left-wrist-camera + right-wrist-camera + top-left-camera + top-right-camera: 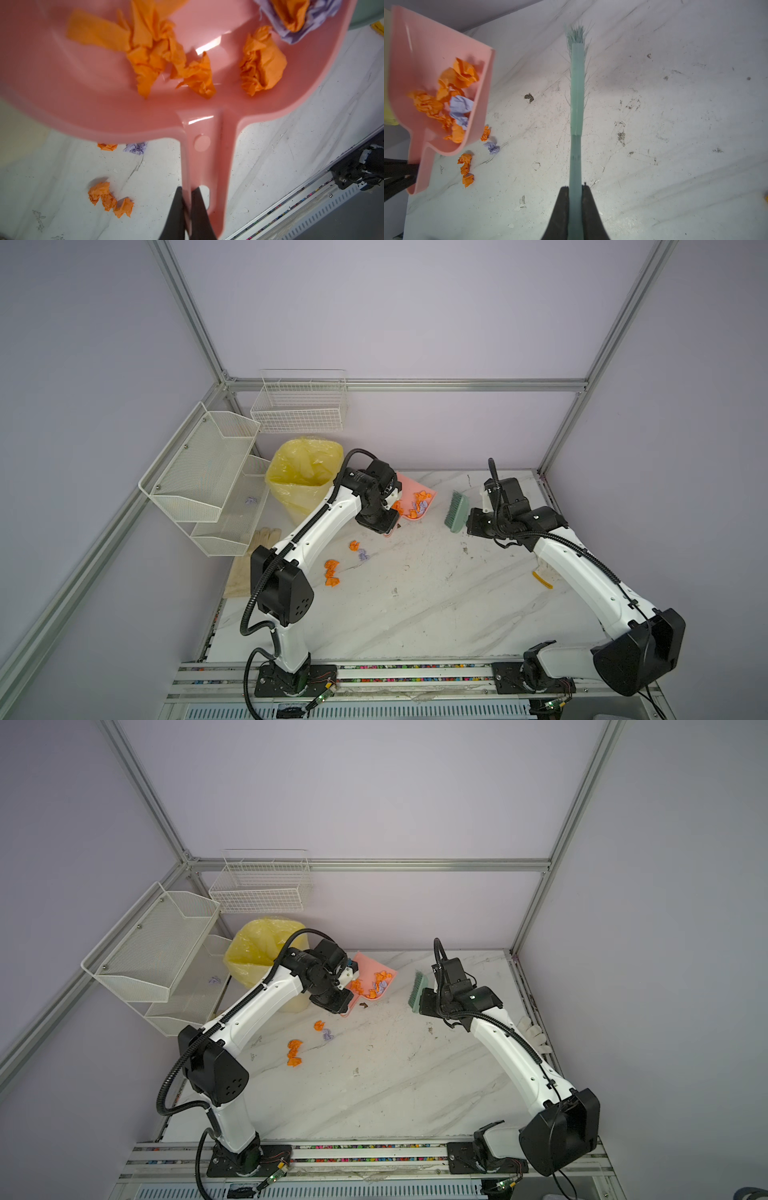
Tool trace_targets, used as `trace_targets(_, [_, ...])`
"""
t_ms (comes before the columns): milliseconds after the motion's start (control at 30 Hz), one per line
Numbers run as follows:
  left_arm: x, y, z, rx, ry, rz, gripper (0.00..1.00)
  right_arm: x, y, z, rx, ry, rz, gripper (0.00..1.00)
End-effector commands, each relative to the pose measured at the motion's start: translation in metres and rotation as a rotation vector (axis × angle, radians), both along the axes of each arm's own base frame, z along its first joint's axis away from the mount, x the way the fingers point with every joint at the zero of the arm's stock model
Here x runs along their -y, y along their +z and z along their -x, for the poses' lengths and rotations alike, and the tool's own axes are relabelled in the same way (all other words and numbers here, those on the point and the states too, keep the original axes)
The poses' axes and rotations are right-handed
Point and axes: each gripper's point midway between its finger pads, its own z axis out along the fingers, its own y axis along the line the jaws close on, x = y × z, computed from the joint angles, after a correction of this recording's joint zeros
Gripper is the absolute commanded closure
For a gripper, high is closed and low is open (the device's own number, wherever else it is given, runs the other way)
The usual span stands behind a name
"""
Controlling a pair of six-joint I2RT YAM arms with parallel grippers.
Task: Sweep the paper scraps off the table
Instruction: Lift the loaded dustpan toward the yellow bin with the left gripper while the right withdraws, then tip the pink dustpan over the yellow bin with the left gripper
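My left gripper [189, 189] is shut on the handle of a pink dustpan [409, 485] [83, 83], held above the table [415, 605] at the back, near the middle. Several orange and lilac paper scraps [419, 502] [261, 64] [446, 99] lie in the pan. More scraps lie on the table in front of it: orange ones [354, 545] [331, 572] [110, 199] and a lilac one [363, 554] [491, 147]. To the right, my right gripper [575, 188] is shut on the handle of a green brush [456, 512] [577, 83].
A bin lined with a yellow bag [303, 477] stands just left of the dustpan. White wire racks [203, 464] [299, 406] hang at the back left, one holding a lilac wad [251, 501]. A beige glove [253, 564] lies at the left edge, a yellow strip [542, 580] at the right.
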Motion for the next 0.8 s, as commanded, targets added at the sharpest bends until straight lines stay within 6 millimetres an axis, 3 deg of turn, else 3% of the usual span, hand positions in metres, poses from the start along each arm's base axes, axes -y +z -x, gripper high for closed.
trace_targets(0, [-0.009,0.041,-0.015,0.091,0.025,-0.004,1.00,-0.004,0.004,-0.006,0.021,-0.007,-0.036,1.00])
trace_targets(200, [-0.033,0.061,-0.036,0.178,0.099,-0.069,1.00,-0.006,0.001,-0.006,0.015,0.003,-0.037,1.00])
trace_targets(500, [-0.044,0.076,-0.052,0.215,0.144,-0.057,1.00,-0.003,-0.007,0.005,0.002,0.006,-0.043,1.00])
trace_targets(767, [-0.072,0.110,-0.061,0.293,0.212,-0.008,1.00,-0.004,-0.012,0.007,-0.005,0.008,-0.055,1.00])
